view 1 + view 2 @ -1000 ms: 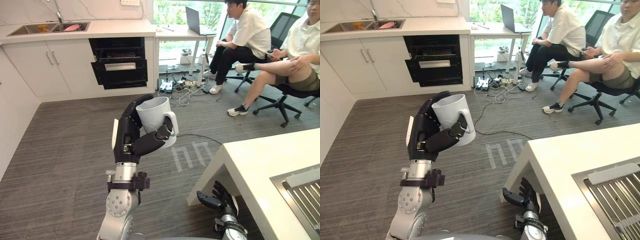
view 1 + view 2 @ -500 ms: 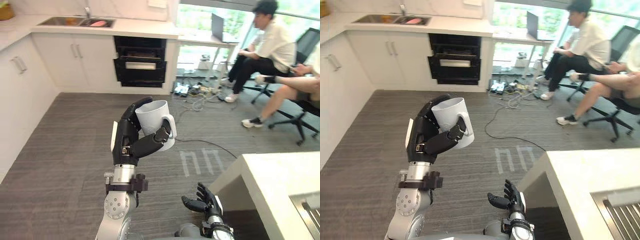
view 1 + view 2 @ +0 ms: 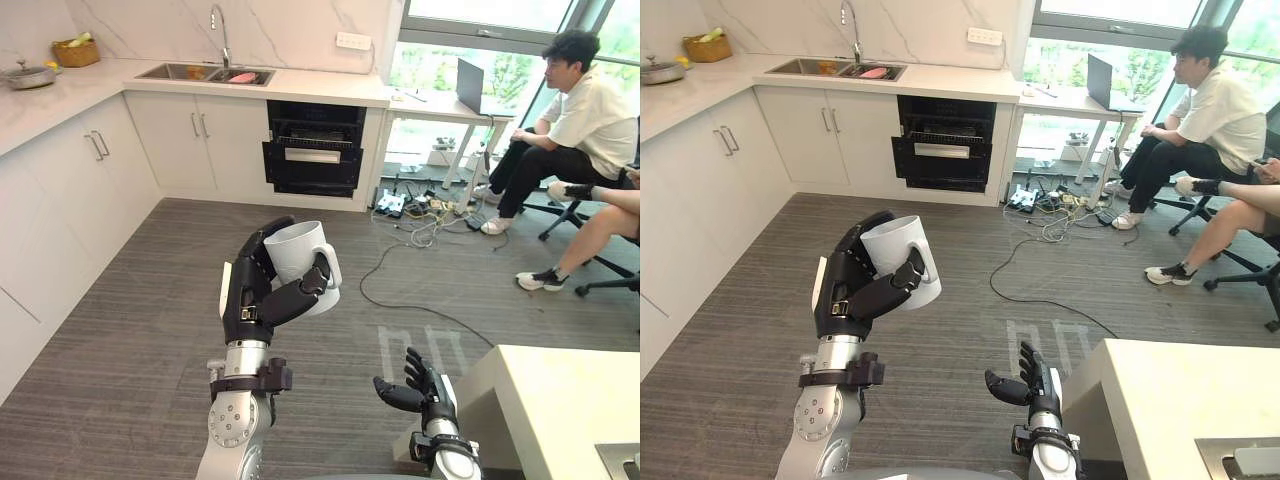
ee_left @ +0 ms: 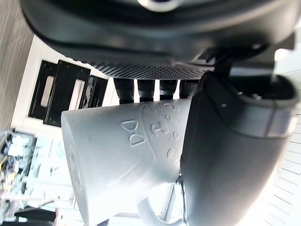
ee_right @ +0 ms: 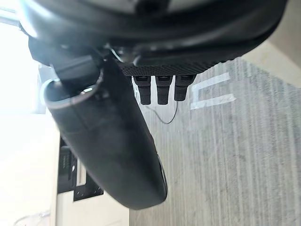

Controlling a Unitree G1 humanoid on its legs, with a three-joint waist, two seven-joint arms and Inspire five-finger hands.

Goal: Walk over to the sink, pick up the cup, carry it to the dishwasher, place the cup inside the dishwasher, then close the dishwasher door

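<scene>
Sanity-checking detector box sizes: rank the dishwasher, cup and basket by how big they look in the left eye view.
1. dishwasher: largest.
2. cup, held in the left hand: not far behind, but only because it is near the camera.
3. basket: clearly smallest, far off.

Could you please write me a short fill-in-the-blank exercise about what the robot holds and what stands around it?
The left hand is curled round a white ___.
The right hand, low beside the table, holds ___.
The sink lies to the ___ of the black dishwasher.
Missing words: cup, nothing, left.
</scene>
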